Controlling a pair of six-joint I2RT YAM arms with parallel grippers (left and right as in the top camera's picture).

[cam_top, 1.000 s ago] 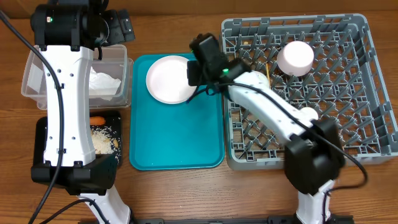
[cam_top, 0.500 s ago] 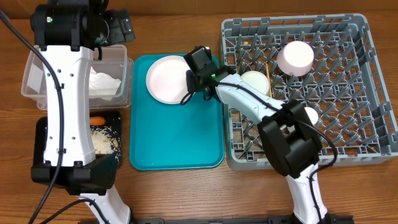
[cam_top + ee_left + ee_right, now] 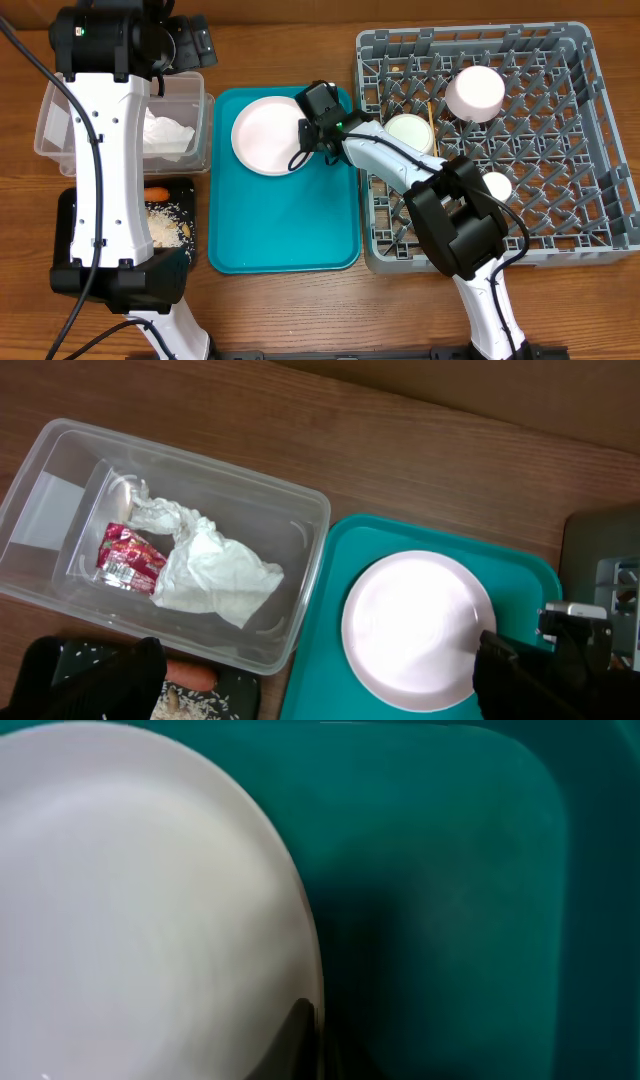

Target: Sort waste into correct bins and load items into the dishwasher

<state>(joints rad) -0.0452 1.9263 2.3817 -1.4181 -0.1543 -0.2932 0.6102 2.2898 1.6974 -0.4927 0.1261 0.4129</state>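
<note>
The round pale plate (image 3: 262, 135) lies at the back of the teal tray (image 3: 285, 235). My right gripper (image 3: 309, 133) is at the plate's right rim. In the right wrist view its dark fingers (image 3: 300, 1038) close over the rim of the plate (image 3: 140, 910), one above it and one beside it. My left gripper (image 3: 190, 45) hangs open and empty, high above the clear tub (image 3: 50, 120). Its fingertips (image 3: 95, 678) stand wide apart. The tub (image 3: 300, 575) holds a crumpled napkin (image 3: 210, 565) and a red wrapper (image 3: 128, 555).
The black tray (image 3: 68, 215) holds a carrot (image 3: 157, 192) and rice (image 3: 165, 225). The grey dish rack (image 3: 600, 140) at the right holds a white bowl (image 3: 410, 133), a pinkish bowl (image 3: 475, 92), a small white cup (image 3: 497, 186) and chopsticks (image 3: 430, 115).
My right gripper has come down onto the plate's right rim. The plate has shifted slightly left and toward the front. The left arm has not moved.
</note>
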